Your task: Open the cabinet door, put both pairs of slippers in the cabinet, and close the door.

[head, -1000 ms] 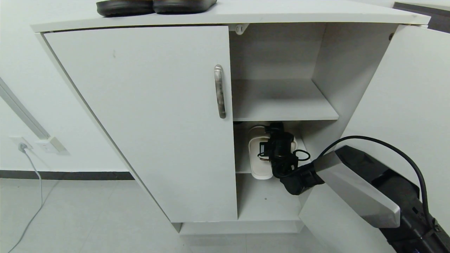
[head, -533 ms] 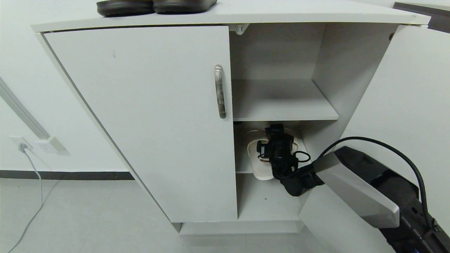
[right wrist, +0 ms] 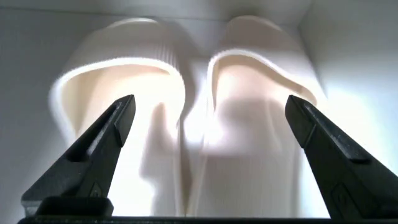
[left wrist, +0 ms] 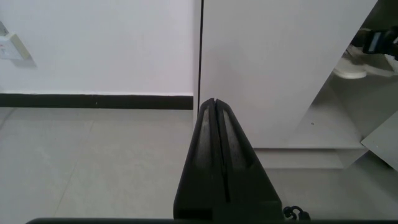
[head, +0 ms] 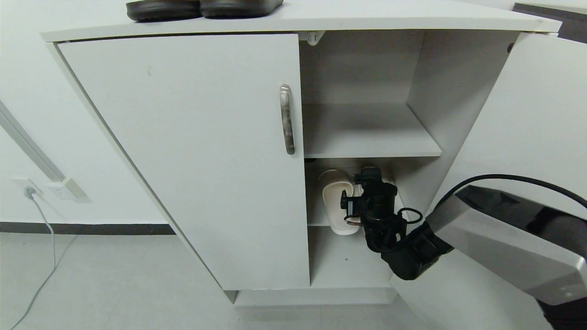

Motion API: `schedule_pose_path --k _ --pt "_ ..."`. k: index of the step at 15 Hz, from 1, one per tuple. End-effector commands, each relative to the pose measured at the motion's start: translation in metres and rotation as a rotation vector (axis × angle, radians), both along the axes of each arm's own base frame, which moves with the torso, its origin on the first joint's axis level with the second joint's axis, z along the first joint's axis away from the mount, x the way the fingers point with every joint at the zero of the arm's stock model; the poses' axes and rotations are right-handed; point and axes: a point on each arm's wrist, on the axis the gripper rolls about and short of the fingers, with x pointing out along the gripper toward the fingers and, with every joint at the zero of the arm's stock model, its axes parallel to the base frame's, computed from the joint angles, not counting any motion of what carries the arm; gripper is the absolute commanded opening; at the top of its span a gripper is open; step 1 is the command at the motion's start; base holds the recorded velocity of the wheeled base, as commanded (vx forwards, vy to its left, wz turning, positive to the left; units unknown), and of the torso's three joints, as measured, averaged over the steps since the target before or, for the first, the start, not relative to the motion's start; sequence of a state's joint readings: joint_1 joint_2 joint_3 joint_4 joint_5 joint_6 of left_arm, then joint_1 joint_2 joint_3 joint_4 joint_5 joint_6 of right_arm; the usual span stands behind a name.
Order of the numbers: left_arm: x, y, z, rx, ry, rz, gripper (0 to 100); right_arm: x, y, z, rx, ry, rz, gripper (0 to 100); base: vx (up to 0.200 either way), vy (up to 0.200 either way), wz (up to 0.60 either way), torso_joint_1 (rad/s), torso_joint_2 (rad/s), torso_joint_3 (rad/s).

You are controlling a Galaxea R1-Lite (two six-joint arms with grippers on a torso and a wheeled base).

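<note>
Looking into the cabinet [head: 298, 20], we see the white pair [head: 337, 206] [right wrist: 130, 143] lying on the middle shelf [head: 316, 220] of the open right half. The two slippers lie side by side with toes toward the back, and one heel juts a little past the shelf's front edge. Just in front of them is the right gripper [head: 367, 183] [right wrist: 210, 102], its fingers [right wrist: 106, 143] spread about as wide as the pair and holding nothing; we cannot tell whether a tip touches a slipper. The upper shelf [head: 367, 133] sits above the pair, and the bottom shelf [head: 344, 261] lies below it. The right door [head: 527, 128] is swung wide open beside the right arm, while the left door [head: 183, 151] is shut, its metal handle [head: 286, 119] upright along the inner edge. The black pair [head: 202, 8] rests on top of the cabinet, over the shut door, well apart from the white pair. The left gripper [left wrist: 214, 106] is low over the floor [left wrist: 93, 162], its fingers pressed together on nothing, pointing toward the cabinet's outer left corner. On the wall [head: 27, 68] left of the cabinet we see a socket [head: 30, 190], with a cable [head: 46, 256] trailing down to the floor.
</note>
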State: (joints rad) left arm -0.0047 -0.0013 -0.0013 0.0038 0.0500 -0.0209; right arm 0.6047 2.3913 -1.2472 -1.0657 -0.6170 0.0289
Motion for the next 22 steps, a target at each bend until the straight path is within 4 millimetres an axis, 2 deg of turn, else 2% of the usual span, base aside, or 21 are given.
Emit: schedule_pose_path --k 1,5,9,13,22 --pt "0.000 0.000 0.000 0.002 0.002 0.001 0 -0.037 -0.006 0.020 0.020 -0.026 0.034 100 0.000 0.000 0.00 0.000 0.00 0.000" --pt "0.000 0.000 0.000 0.001 0.002 -0.001 0 -0.081 -0.015 0.018 0.023 -0.031 0.071 100 0.000 0.000 0.00 0.000 0.00 0.000" --pt "0.000 0.000 0.000 0.001 0.002 -0.002 0 -0.099 -0.013 0.017 0.015 -0.022 0.100 100 0.000 0.000 0.00 0.000 0.00 0.000" --pt "0.000 0.000 0.000 0.001 0.002 -0.002 0 -0.104 -0.010 0.015 0.011 -0.017 0.112 100 -0.200 0.000 0.00 0.002 0.00 0.006" --pt "0.000 0.000 0.000 -0.002 0.002 0.001 0 -0.107 0.000 0.016 0.001 -0.023 0.139 100 0.000 0.000 0.00 0.000 0.00 0.000"
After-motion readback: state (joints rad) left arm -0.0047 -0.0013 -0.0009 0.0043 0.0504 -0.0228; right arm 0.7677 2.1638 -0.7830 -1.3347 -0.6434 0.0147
